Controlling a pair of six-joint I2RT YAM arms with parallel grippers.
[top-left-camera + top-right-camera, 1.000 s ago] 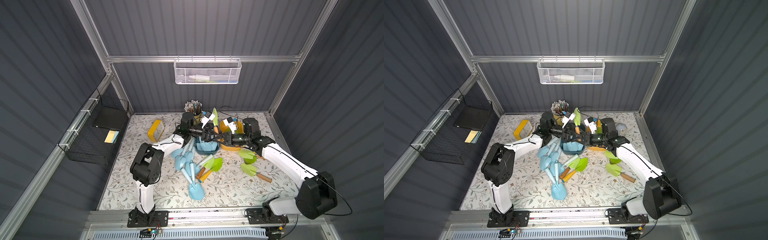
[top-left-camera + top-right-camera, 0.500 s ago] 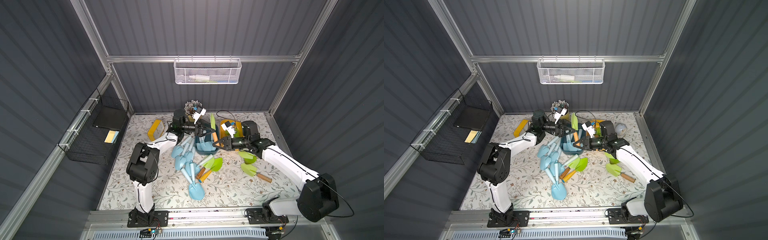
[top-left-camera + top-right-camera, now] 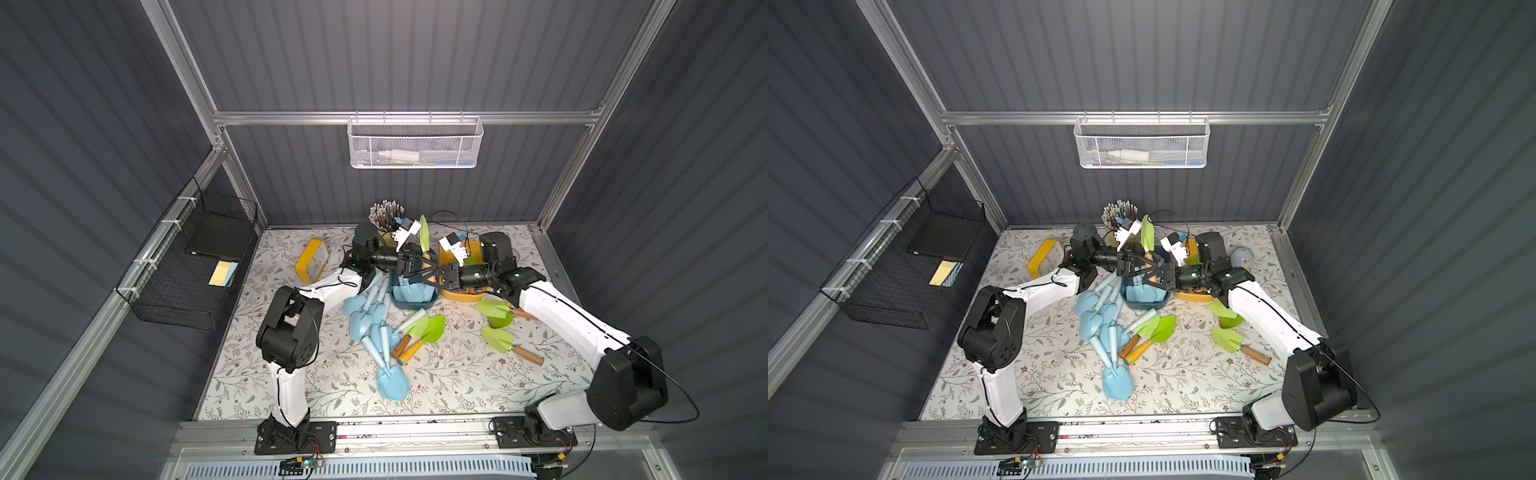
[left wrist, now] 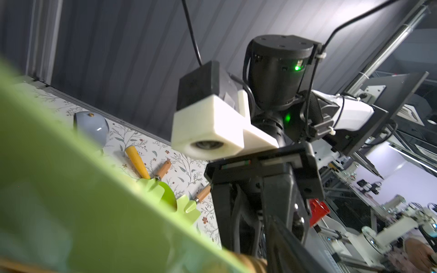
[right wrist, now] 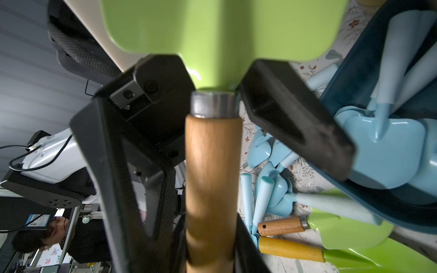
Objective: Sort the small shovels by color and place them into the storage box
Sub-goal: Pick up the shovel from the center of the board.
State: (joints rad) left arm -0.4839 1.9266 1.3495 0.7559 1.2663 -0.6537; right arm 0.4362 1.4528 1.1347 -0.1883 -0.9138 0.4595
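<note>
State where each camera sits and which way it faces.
Top views: high at the front, looking down on the table; left arm and right arm show whole.
Left wrist: on the left arm, looking past the green shovel at the right gripper and arm.
Right wrist: on the right arm, facing that shovel's handle; the left gripper flanks its neck.
Shared: both wrist views show this shovel.
</note>
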